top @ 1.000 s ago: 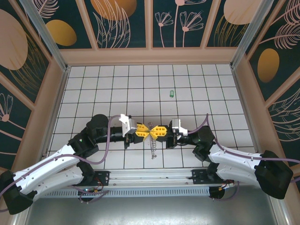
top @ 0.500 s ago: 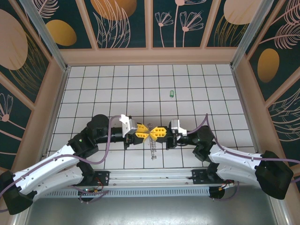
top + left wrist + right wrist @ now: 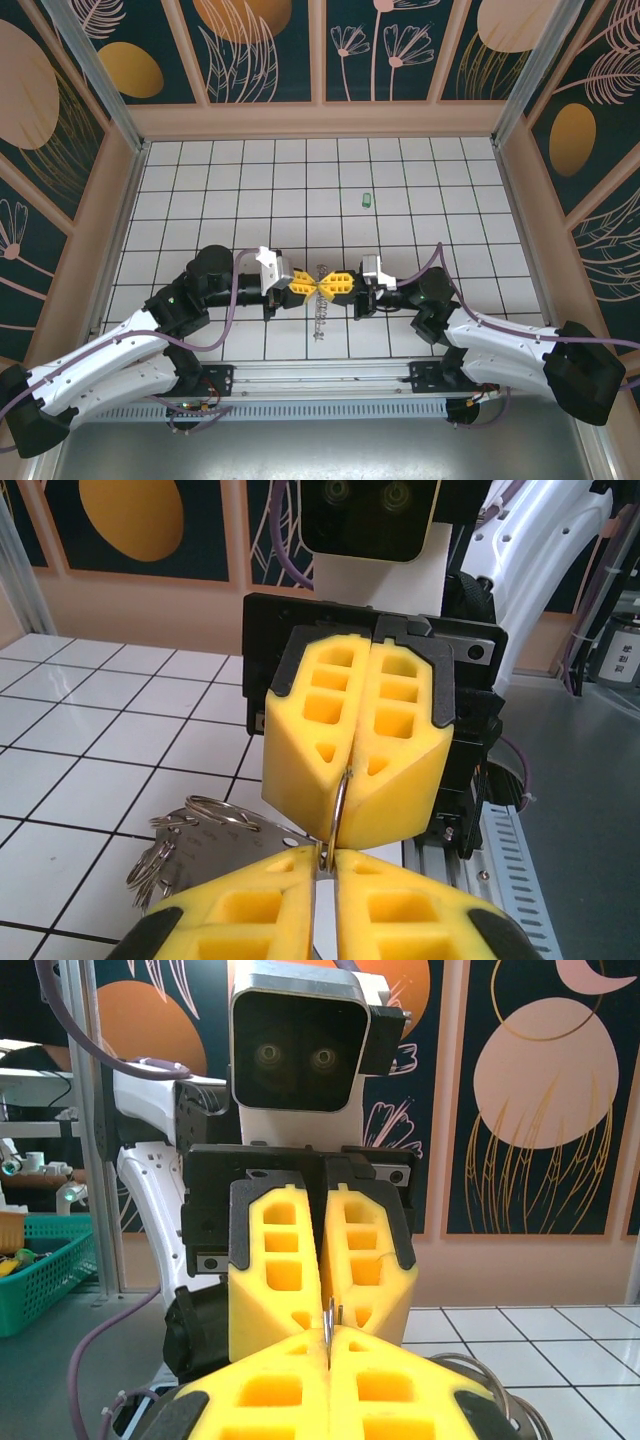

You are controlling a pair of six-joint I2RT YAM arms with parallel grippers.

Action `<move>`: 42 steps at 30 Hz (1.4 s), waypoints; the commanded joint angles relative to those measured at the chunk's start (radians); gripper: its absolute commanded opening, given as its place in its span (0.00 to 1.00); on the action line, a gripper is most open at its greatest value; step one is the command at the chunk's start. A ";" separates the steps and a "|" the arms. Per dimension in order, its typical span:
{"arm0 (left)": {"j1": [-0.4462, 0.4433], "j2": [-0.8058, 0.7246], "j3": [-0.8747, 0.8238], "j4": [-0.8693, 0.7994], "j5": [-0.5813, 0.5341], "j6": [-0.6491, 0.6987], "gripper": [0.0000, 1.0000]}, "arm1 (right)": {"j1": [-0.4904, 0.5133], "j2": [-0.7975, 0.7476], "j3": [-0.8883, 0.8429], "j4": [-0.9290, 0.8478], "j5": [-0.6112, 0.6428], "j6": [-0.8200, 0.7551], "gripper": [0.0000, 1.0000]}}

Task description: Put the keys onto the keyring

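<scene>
**Both pincers clamped nose to nose on the keyring, green key left out on the tiles**

In the top view, the left pincer point(image 3: 308, 285) and the right pincer point(image 3: 333, 284) are seen tip to tip just below the centre of the frame, with the yellow fingers touching at the noses. The keyring point(image 3: 319, 312) is hung from that meeting point, and it trails down toward the lower middle of the frame as a thin, bumpy silver strand over the white tiled table point(image 3: 200, 200).

In the left wrist view, the left pincer point(image 3: 325, 865) is found at the bottom edge. Its fingers are drawn nearly together, with only a thin slit left between them. A loop of ring wire runs into that slit from above, so it is read as clamped on the keyring. The right pincer point(image 3: 348, 810) is faced head on in the centre, with its jaws pressed together and the same wire caught in the seam. More loops of the keyring point(image 3: 200, 825) are bunched at the lower left, low over the tiles.

In the right wrist view, the right pincer point(image 3: 328, 1345) is shown closed at the bottom. A thin edge of the keyring point(image 3: 330, 1320) stands up between it and the left pincer point(image 3: 325, 1310) opposite.

The key point(image 3: 366, 200) is left on the table right of centre in the upper half, well apart from both pincers and untouched.
</scene>
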 commanded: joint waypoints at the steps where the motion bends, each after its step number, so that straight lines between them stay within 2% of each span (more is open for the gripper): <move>1: 0.000 -0.016 0.020 0.053 -0.013 0.007 0.16 | 0.008 0.002 0.008 -0.026 -0.045 -0.019 0.00; 7: 0.000 -0.022 0.020 0.051 -0.007 0.008 0.18 | 0.008 -0.001 0.007 -0.026 -0.043 -0.021 0.00; 16: -0.001 -0.002 0.027 0.060 -0.001 0.016 0.00 | 0.009 -0.001 0.007 -0.022 -0.045 -0.018 0.00; 20: -0.001 -0.006 0.029 0.043 -0.009 0.027 0.00 | 0.009 -0.008 0.013 -0.063 -0.026 -0.032 0.01; 24: 0.000 -0.007 0.042 -0.017 -0.034 0.057 0.00 | 0.008 -0.050 0.021 -0.165 0.027 -0.072 0.16; 25: 0.000 -0.006 0.046 -0.033 -0.039 0.065 0.00 | 0.009 -0.064 0.026 -0.203 0.040 -0.086 0.17; 31: 0.000 0.007 0.075 -0.085 -0.046 0.092 0.00 | 0.008 -0.131 0.049 -0.376 0.095 -0.155 0.20; 42: 0.000 0.060 0.123 -0.166 -0.065 0.128 0.00 | 0.008 -0.169 0.076 -0.459 0.144 -0.198 0.19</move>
